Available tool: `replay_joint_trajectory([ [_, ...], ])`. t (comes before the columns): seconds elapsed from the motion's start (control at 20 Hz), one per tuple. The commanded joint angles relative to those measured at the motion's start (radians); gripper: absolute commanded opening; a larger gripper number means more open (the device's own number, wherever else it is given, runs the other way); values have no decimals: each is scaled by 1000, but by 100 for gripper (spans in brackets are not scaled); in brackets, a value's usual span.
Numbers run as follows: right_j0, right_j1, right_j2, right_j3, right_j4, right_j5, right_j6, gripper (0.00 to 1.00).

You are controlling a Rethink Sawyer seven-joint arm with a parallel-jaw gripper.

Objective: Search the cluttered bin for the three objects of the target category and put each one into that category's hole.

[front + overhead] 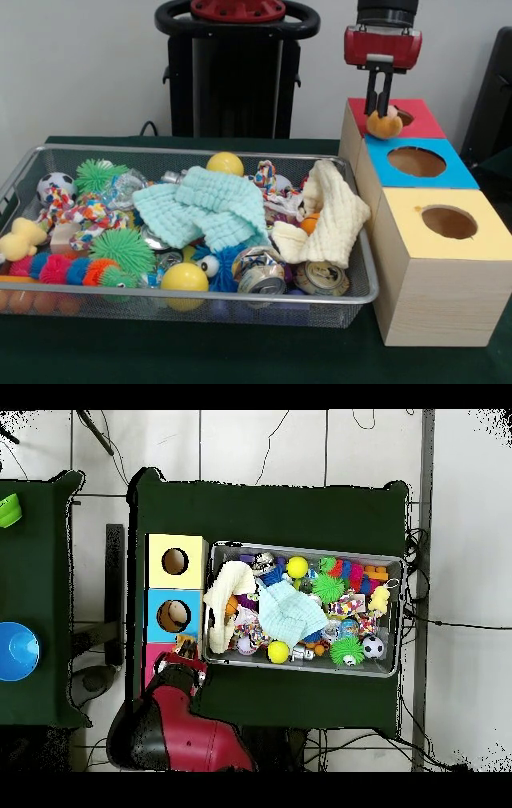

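item: gripper (383, 108), narrowed onto a small orange-yellow plush toy (385, 125). beneath it: the red box's edge by the blue box, its hole off to the side. handling: centre toy over the opening, lower, then release.

Red box (160, 656) mostly hidden under arm (175, 724), seemingly.

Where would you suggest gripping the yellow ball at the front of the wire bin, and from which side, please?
Take the yellow ball across its middle, coming straight down from above. Its top is bare, while the bin's front wall blocks it from the side. A crushed can sits close by, so the free gaps for the fingers probably lie along the bin's length. The gripper is busy now, shut on an orange plush toy.
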Motion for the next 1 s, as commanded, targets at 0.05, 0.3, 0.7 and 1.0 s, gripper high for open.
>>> replay_joint_trajectory([
  [0.05, 30, 17, 72, 7, 68, 126, 237, 0],
  [0.3, 65, 1, 52, 1, 92, 175, 235, 0],
  [0.7, 50, -10, 61, 6, 77, 202, 229, 0],
  [1.0, 1, 21, 83, 12, 26, 154, 211, 0],
])
